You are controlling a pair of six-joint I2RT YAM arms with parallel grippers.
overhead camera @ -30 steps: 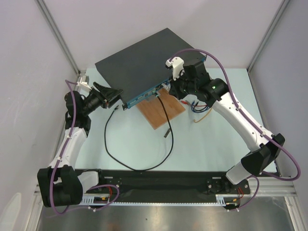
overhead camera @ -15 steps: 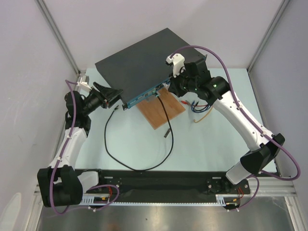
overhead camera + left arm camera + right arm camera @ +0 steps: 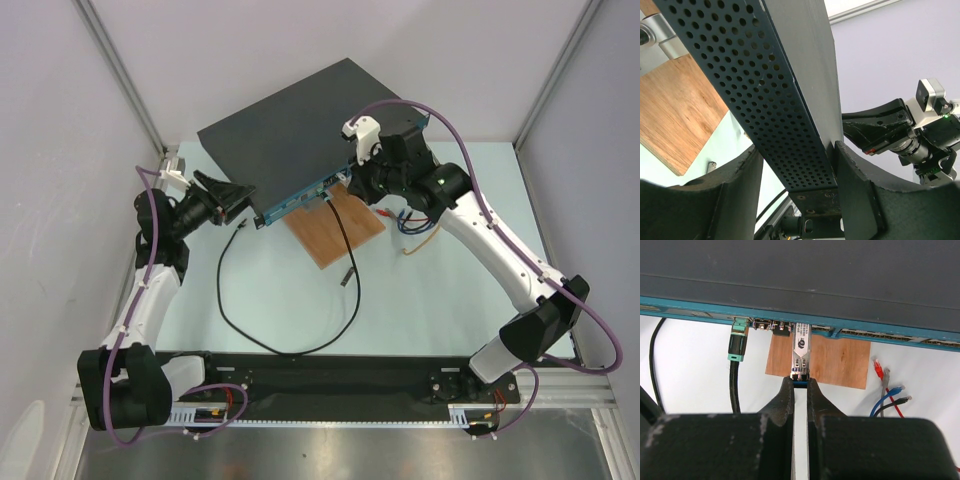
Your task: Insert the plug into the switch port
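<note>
Fingertips [image 3: 786, 390] of the right claw [image 3: 800, 383] are pinching shut on the tail of the plug [image 3: 800, 352], a slim silver module. The plug is pointing straight away from the claw, and its nose is sitting in a port on the teal front face [image 3: 875, 334] of the switch [image 3: 790, 270]. A dark round mark and some print are showing on the plug's top, too small to read. A few ports to the left, a teal-collared connector [image 3: 736, 346] is sitting in its own port, with a black cable [image 3: 733, 385] hanging from it. A wooden board [image 3: 840, 362] is lying under the switch's front edge. Loose leads [image 3: 885, 387] in red, grey, blue and black are lying to the right on the bench [image 3: 430, 290].

The left claw [image 3: 799, 152] is standing with its fingers well apart around the switch's left corner, on either side of the perforated side wall [image 3: 765, 100]. One finger is touching the switch; a sliver of bench is showing past the other. I cannot tell whether it is clamping.

Only the overhead view is showing the black cable looping wide across the bench. Only the left wrist view is showing the perforations.
</note>
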